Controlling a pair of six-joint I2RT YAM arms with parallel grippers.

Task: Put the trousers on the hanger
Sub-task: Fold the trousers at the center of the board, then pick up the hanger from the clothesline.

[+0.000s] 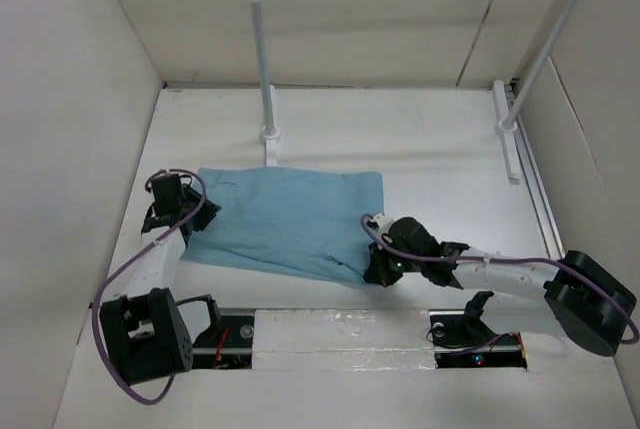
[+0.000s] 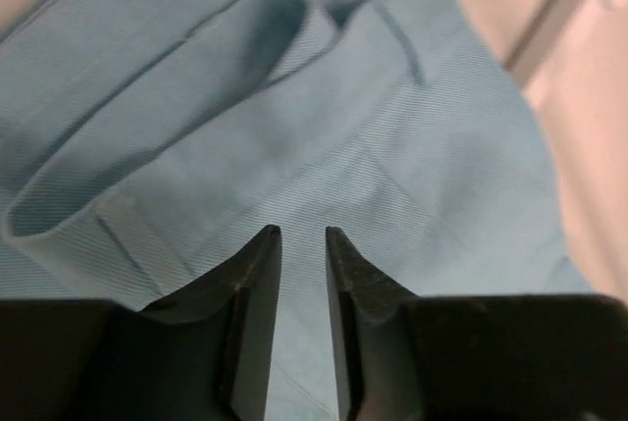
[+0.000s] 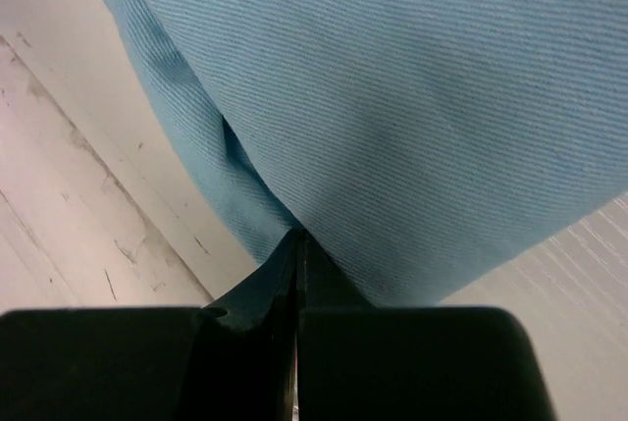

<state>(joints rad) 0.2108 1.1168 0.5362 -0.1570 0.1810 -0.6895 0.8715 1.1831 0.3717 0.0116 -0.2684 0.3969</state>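
Sky-blue trousers [image 1: 290, 219] lie flat on the tabletop [image 1: 420, 139], long axis running left to right between the arms. The right gripper [image 3: 296, 236] pinches their near right corner, fingers together on the cloth; the left gripper [image 2: 299, 232] hovers at the left end (fingers narrowly apart).

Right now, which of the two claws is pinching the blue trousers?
The right gripper: shut on the trousers, at their edge; the left gripper shows a gap between its fingers.
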